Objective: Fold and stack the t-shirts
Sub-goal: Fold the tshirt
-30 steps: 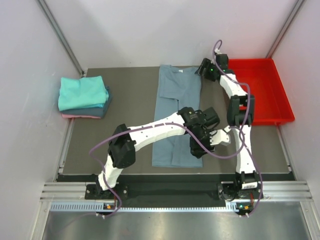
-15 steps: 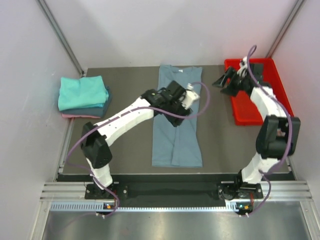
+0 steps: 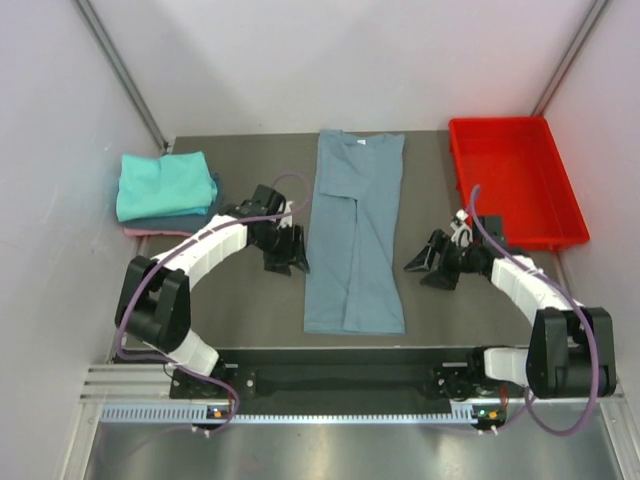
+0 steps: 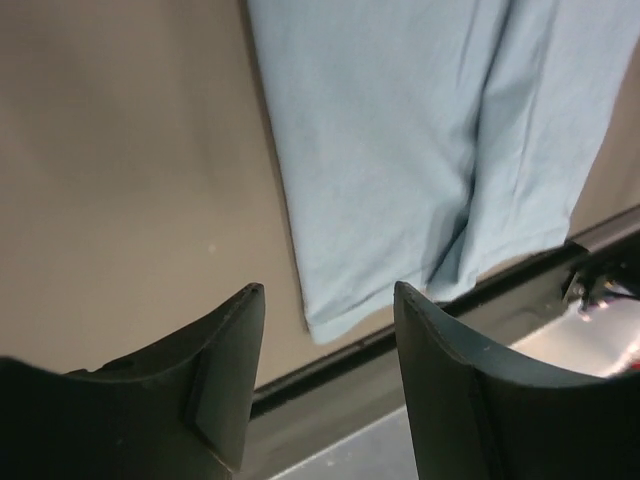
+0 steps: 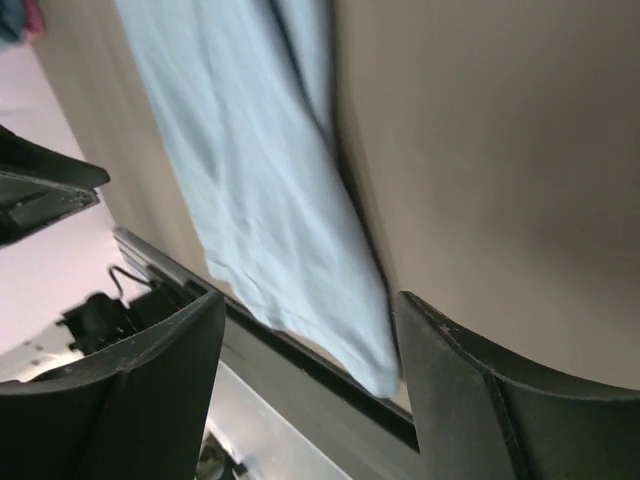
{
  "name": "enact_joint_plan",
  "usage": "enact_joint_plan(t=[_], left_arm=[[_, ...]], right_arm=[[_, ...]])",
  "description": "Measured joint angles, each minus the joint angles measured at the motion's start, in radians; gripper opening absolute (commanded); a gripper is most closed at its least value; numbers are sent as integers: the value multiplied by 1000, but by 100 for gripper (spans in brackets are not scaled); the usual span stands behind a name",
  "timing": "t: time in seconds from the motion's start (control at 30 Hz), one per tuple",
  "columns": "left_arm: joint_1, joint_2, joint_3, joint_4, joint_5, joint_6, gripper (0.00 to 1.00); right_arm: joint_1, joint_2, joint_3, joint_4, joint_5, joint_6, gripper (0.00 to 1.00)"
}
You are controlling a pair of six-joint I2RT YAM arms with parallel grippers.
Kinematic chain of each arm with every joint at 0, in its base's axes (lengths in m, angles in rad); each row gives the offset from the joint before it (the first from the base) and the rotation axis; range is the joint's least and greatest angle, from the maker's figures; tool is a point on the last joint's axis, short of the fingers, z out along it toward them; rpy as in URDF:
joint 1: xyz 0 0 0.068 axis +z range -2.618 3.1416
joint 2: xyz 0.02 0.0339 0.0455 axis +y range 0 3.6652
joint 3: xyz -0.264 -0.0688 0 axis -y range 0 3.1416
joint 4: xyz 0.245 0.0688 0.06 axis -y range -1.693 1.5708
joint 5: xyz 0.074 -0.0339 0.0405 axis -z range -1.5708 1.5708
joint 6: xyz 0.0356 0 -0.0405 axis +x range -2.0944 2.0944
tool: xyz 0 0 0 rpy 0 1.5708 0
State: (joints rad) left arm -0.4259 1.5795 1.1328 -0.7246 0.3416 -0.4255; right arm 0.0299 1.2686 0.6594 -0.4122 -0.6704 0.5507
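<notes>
Left claw (image 3: 292,262) and right claw (image 3: 417,267) gaped wide and empty, flanking the grey-blue t-shirt (image 3: 355,235), which lay lengthwise near-to-far.

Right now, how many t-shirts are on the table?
4. One grey-blue t-shirt lies in the middle. Three are stacked at the far left: teal t-shirt on top, blue t-shirt under it, pink t-shirt at the bottom. More may hide between.

A red tray (image 3: 512,185) sits at the far right of the table (image 3: 230,300).
</notes>
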Motion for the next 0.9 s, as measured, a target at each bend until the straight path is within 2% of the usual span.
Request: enact_joint_plan(t=[0.2, 0.37, 0.57, 0.9], left_arm=[[22, -76, -192, 16, 109, -95, 59], [64, -112, -235, 27, 144, -127, 60], [116, -124, -308, 69, 179, -170, 60], [129, -107, -351, 106, 222, -219, 60]], right_arm=[[48, -105, -182, -31, 3, 5, 69], [106, -95, -186, -44, 16, 4, 68], [159, 36, -166, -33, 17, 23, 66], [257, 84, -154, 14, 6, 82, 62]])
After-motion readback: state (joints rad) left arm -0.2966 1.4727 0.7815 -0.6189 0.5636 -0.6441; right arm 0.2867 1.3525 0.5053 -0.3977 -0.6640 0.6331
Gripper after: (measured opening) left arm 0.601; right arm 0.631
